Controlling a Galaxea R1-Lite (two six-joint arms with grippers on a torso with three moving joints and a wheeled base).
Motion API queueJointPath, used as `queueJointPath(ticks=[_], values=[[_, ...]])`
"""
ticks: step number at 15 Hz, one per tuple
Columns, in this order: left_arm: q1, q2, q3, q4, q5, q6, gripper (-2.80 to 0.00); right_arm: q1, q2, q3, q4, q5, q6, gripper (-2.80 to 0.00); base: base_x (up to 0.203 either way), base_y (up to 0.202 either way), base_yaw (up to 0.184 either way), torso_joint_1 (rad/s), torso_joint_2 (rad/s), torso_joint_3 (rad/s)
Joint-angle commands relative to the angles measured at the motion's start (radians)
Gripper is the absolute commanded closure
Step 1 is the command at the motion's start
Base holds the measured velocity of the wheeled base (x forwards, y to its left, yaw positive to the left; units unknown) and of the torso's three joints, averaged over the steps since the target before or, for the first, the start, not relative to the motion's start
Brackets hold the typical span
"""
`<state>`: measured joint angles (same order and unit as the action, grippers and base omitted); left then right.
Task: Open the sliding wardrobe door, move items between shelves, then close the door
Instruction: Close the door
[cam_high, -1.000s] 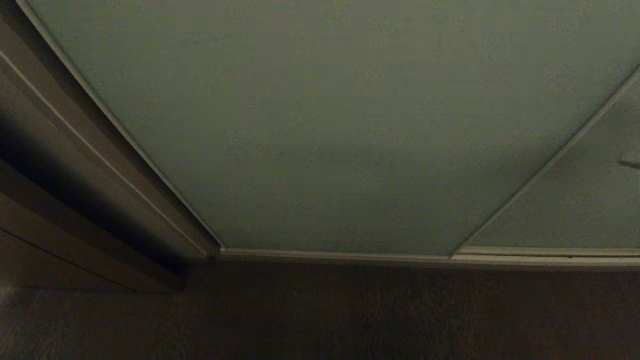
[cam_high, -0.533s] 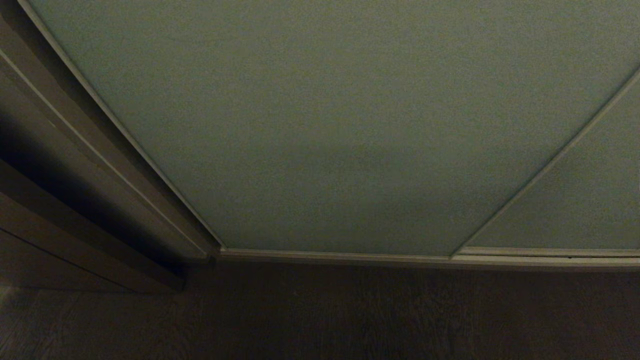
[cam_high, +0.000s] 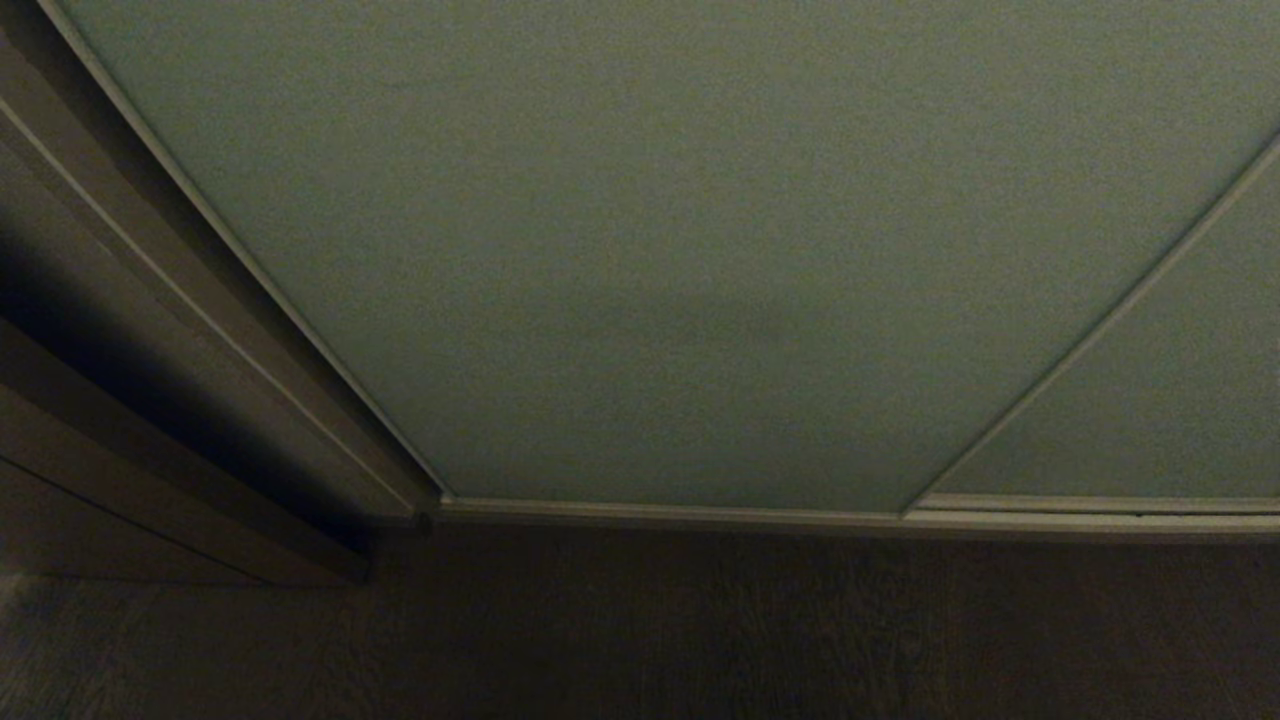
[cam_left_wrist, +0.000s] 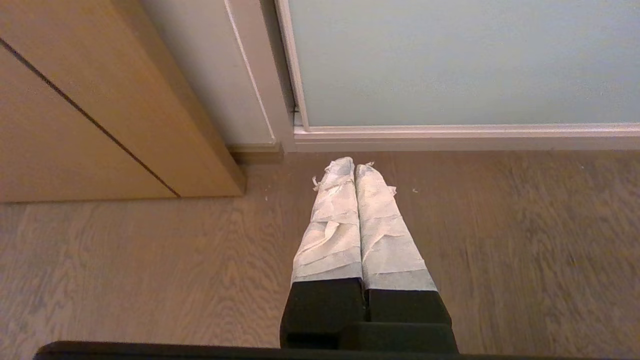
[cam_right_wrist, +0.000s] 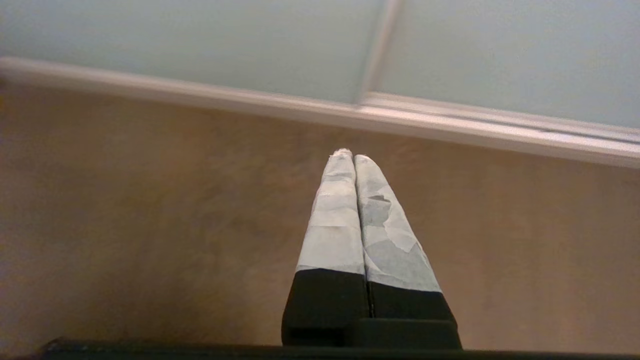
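While both grippers' fingers (cam_left_wrist: 356, 172) (cam_right_wrist: 350, 157) press together empty, the sliding wardrobe door (cam_high: 640, 250) seems a closed, matte grey-green panel.

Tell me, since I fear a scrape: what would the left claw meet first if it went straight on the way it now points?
Probably the sliding wardrobe door: the shut left claw points more forward than down, toward the door's lower part. Depth is unclear.

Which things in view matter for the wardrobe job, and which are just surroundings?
Job:
- sliding wardrobe door, fully shut
- left gripper, shut, empty
- right gripper, shut, empty
No toys or shelves visible.

Surroundings:
- second door panel
- wood floor
- brown wooden cabinet
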<state>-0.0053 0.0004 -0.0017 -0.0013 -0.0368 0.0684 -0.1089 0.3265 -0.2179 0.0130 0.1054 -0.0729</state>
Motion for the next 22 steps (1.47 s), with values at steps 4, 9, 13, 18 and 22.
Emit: queueJointPath(ticks=[4, 9, 13, 18, 22], values=[[-0.001, 0.000, 0.000, 0.000, 0.000, 0.001, 0.00, 0.064, -0.077, 0.219, -0.216, -0.055, 0.016, 0.00, 0.000, 0.000, 0.000, 0.000, 0.00, 0.000], [0.000, 0.000, 0.000, 0.000, 0.000, 0.001, 0.00, 0.119, -0.332, 0.213, -0.072, -0.072, 0.030, 0.00, 0.000, 0.000, 0.000, 0.000, 0.00, 0.000], [-0.001, 0.000, 0.000, 0.000, 0.000, 0.000, 0.00, 0.115, -0.330, 0.217, -0.018, -0.105, 0.066, 0.00, 0.000, 0.000, 0.000, 0.000, 0.00, 0.000], [0.001, 0.000, 0.000, 0.000, 0.000, 0.001, 0.00, 0.115, -0.330, 0.217, -0.019, -0.102, 0.067, 0.00, 0.000, 0.000, 0.000, 0.000, 0.00, 0.000], [-0.001, 0.000, 0.000, 0.000, 0.000, 0.001, 0.00, 0.115, -0.330, 0.218, -0.019, -0.102, 0.067, 0.00, 0.000, 0.000, 0.000, 0.000, 0.00, 0.000]])
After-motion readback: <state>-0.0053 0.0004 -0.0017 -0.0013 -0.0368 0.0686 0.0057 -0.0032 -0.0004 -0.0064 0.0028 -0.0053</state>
